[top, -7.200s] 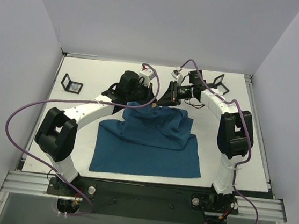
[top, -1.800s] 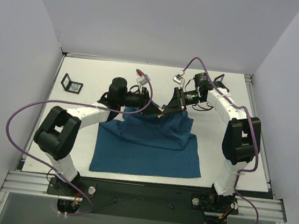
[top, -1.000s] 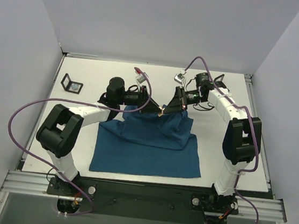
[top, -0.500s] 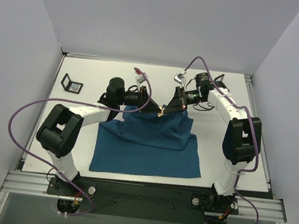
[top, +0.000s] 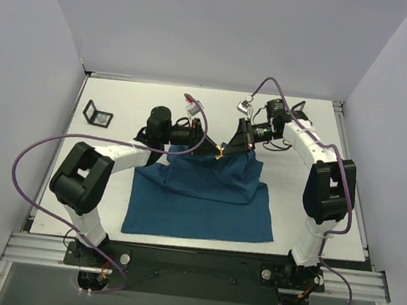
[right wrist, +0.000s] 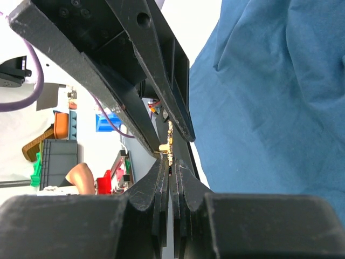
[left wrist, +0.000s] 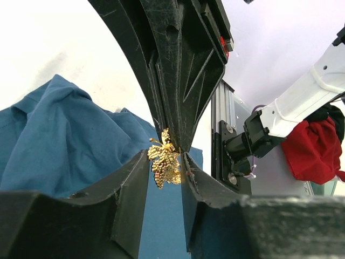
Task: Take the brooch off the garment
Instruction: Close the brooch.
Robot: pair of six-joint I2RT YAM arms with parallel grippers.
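Looks like a handover with the brooch already off the garment: the right hand (right wrist: 170, 159) is pinched nearly shut on the brooch (left wrist: 165, 164) just over the garment's (top: 206, 190) far edge, while the left hand (left wrist: 164, 158) brackets it narrowly (real grip unclear), so next comes passing it from one hand to the other.

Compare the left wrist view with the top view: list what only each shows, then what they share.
Only left wrist: the brooch close up, leafy and gold, sitting between the left gripper's fingers with the right gripper's tips at its top edge; a red cloth in the background. Only top: a black frame at far left, and the garment's full outline. Both: brooch, garment, and the two grippers meeting at the brooch.
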